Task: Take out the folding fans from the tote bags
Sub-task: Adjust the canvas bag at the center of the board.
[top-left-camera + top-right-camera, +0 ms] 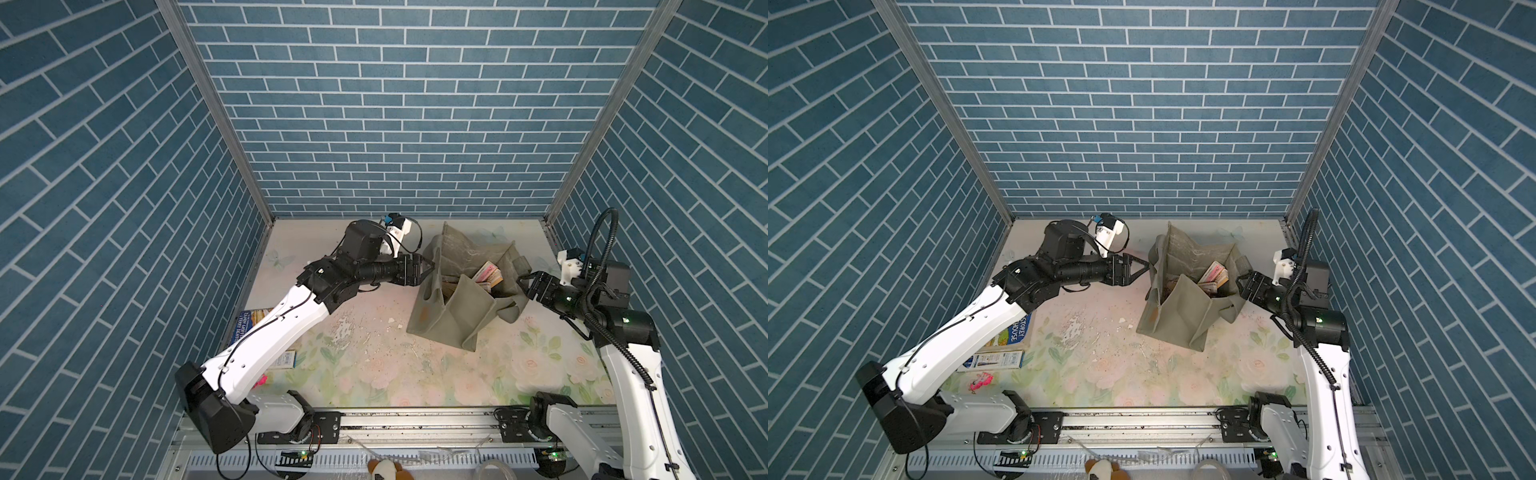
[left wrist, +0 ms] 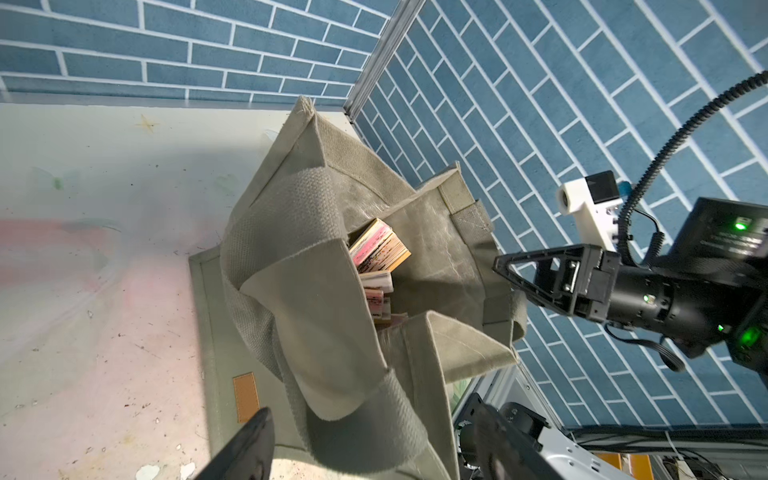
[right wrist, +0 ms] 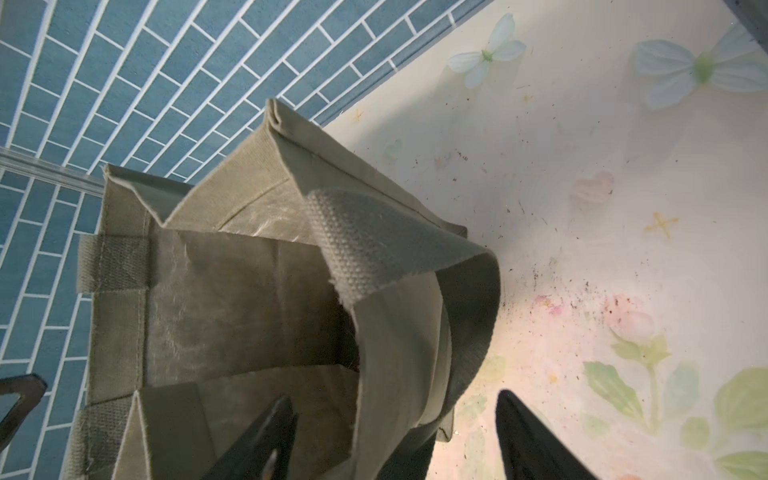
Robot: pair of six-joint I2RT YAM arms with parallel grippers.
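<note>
The grey-green tote bag [image 1: 453, 316] [image 1: 1177, 320] stands open at the back middle of the floral table. Several closed folding fans [image 1: 488, 274] [image 1: 1214, 275] [image 2: 380, 249] with pink and speckled pleats stick up inside it. My left gripper [image 1: 430, 268] [image 1: 1144, 266] [image 2: 374, 419] is open, its fingers [image 2: 249, 444] astride the bag's left rim and strap handle [image 2: 399, 411]. At the opposite rim my right gripper [image 1: 524, 283] [image 1: 1241, 282] [image 3: 395, 411] is open, one finger [image 3: 270, 436] inside the bag, the other outside. The tote bag [image 3: 232, 299] hides the fans in the right wrist view.
A blue printed book [image 1: 254, 321] [image 1: 1014, 330], a small flat box [image 1: 286, 359] [image 1: 994, 360] and a pink tassel [image 1: 981, 380] lie at the table's left edge under my left arm. Blue brick walls close three sides. A metal rail [image 1: 415, 419] runs along the front.
</note>
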